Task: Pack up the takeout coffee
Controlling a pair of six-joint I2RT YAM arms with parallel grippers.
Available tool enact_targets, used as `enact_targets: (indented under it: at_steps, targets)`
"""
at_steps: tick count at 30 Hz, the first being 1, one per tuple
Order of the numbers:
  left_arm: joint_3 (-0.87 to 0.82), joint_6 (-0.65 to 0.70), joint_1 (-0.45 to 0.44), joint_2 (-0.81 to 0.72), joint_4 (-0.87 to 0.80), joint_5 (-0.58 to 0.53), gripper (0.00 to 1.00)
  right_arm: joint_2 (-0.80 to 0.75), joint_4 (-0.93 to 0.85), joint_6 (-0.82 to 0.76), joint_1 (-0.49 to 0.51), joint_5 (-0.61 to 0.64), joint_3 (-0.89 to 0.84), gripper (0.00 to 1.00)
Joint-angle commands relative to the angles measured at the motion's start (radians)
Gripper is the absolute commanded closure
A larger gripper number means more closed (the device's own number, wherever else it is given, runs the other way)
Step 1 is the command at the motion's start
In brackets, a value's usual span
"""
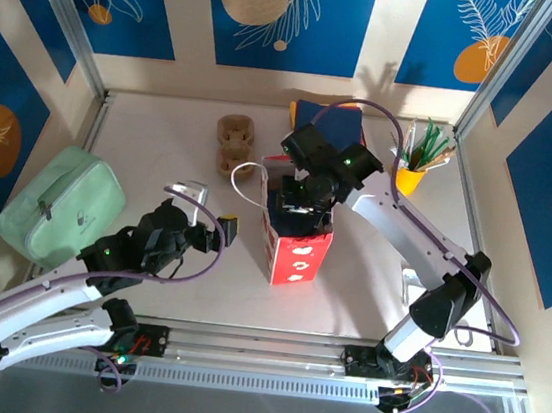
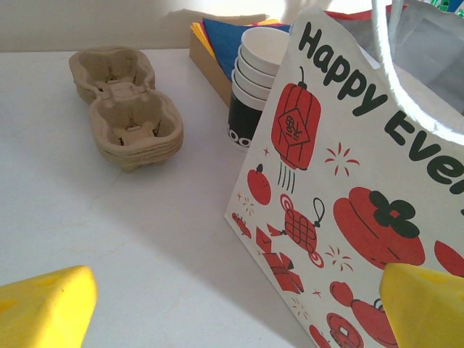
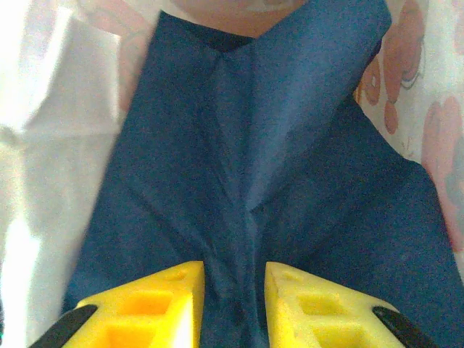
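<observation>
My right gripper (image 3: 233,308) is down inside the tall white paper gift bag printed with red lanterns (image 1: 300,255), which stands upright at the middle of the pale table (image 1: 163,142). Its yellow fingers (image 3: 145,312) are parted by a narrow slot. Through that slot I see a dark blue crumpled paper napkin (image 3: 254,145) lying in the bag, with a crease running up from between the tips. Nothing is pinched between the pads. Whether the tips touch the napkin I cannot tell.

My left gripper (image 2: 235,312) is spread as wide as it goes and holds nothing. It hovers high over the table just left of the bag, with the printed side close in front of it. Whether the finger on that side touches the paper I cannot tell.

Beyond the bag a stack of lidless white-rimmed paper cups (image 2: 257,65) leans beside it. A pile of brown moulded-pulp cup carriers (image 2: 123,109) rests further left. A mint-green zipped pouch (image 1: 60,202) lies at the table's left edge.

Where the takeout coffee sits I cannot tell.
</observation>
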Motion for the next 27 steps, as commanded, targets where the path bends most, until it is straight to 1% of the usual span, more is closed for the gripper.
enact_targets:
  at_steps: [1,4,14,18,27]
  targets:
    - [-0.002,0.002,0.01,-0.01,-0.009,-0.013,0.0,-0.061,0.0,0.004,0.008,-0.042,0.019,0.71]
    - [0.001,0.004,0.01,-0.012,-0.01,-0.015,0.0,-0.083,0.038,0.003,0.009,-0.112,-0.015,0.72]
    - [0.003,0.005,0.01,-0.009,-0.01,-0.014,0.0,-0.045,0.023,0.016,0.005,-0.161,-0.076,0.74]
    - [0.003,0.009,0.009,-0.007,-0.008,-0.016,0.0,-0.006,-0.003,0.016,0.005,-0.146,-0.074,0.75]
    - [0.005,0.01,0.01,-0.007,-0.015,-0.015,0.0,0.049,-0.089,0.031,0.006,-0.067,-0.026,0.75]
